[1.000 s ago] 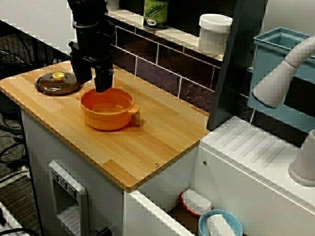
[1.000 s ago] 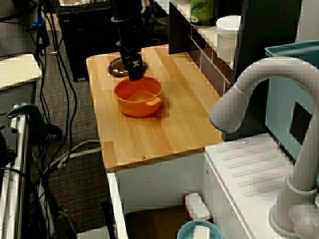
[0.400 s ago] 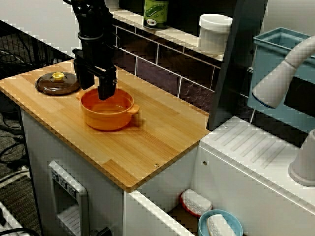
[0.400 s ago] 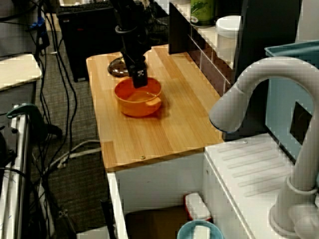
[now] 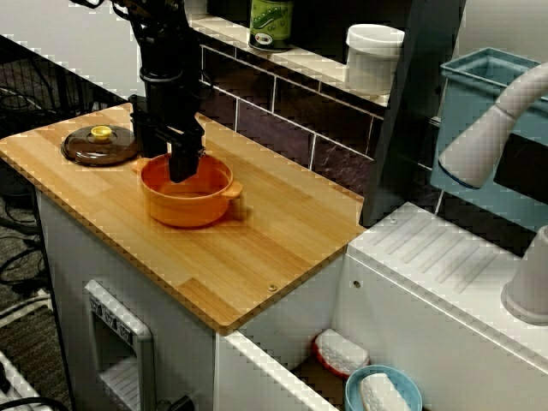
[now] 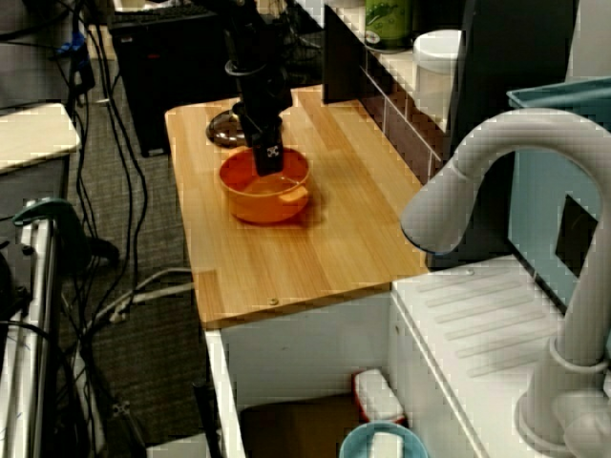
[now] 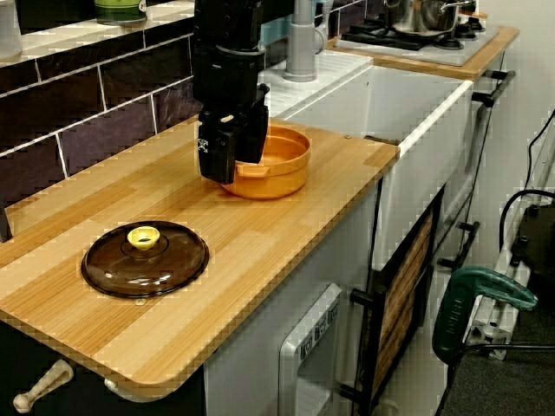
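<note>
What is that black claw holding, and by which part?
Cannot be told for sure. The gripper straddles the rim of the orange pot, one finger inside, one outside; whether it is clamped there does not show. The orange pot sits on the counter.

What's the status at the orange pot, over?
Pincer at rim of orange pot, open or shut unclear. Pot upright on wooden counter. Brown lid beside it, apart.

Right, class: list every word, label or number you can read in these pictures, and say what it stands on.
Nothing can be read for certain.
Jar: green label, too blurred to read.
Tool: small white marks, too small to read.
Panel: markings too small to read.
</note>
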`<state>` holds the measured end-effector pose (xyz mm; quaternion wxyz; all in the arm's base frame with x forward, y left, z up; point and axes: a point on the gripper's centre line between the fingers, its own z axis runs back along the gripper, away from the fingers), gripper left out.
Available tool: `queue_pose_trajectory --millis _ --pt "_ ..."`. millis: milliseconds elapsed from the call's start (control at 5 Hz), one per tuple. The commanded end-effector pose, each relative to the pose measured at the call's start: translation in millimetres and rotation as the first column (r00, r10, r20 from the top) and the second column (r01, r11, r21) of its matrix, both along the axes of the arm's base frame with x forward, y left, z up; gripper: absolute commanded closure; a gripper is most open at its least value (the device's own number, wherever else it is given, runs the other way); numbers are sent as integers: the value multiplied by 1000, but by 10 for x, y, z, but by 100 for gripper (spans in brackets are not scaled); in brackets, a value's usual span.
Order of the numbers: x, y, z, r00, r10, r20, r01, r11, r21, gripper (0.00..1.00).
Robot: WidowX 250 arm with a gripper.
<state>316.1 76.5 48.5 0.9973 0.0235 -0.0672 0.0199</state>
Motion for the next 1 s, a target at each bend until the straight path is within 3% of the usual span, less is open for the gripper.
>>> queue_pose_trajectory --millis 0,200,400,600,800 --pt "-129 126 15 999 -20 50 18 999 37 100" --pt "-137 167 -7 1000 -6 24 6 1000 29 100" --pt "-115 236 111 1000 17 -13 -17 1000 -22 100" --pt "-82 264 448 999 25 -43 -30 992 -120 100" --pt "-57 244 861 999 19 -43 -27 977 -210 100"
